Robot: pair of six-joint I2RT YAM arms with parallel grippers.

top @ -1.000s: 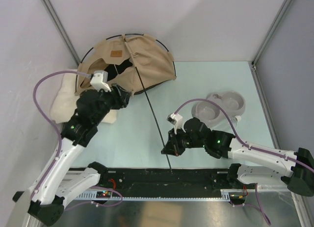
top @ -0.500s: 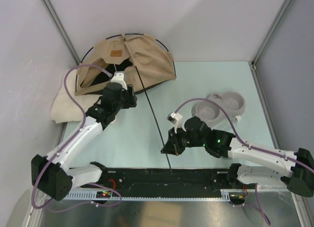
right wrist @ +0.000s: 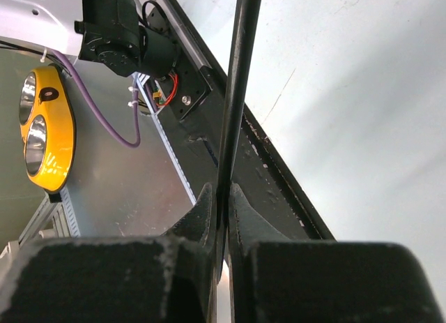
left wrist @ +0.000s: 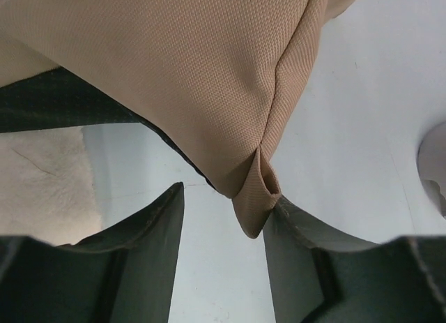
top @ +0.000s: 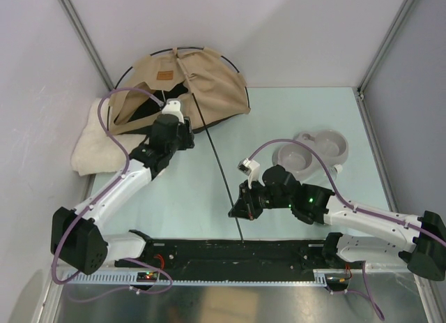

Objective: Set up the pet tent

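Pet tent [top: 178,86] is slumping at the far left by the back wall. Nearest you, your right gripper [right wrist: 221,197] is clenching the thin dark pole [right wrist: 237,93], with the base rail [top: 209,252] lying just past its fingertips and bare table [right wrist: 362,93] opening to its right. Only the overhead is showing that pole running on to the tent. Farther out, your left gripper [left wrist: 226,197] is hanging released. Its wrist camera alone is showing a tan corner sleeve [left wrist: 254,208] between the fingers and the cushion [left wrist: 42,183] to its left.
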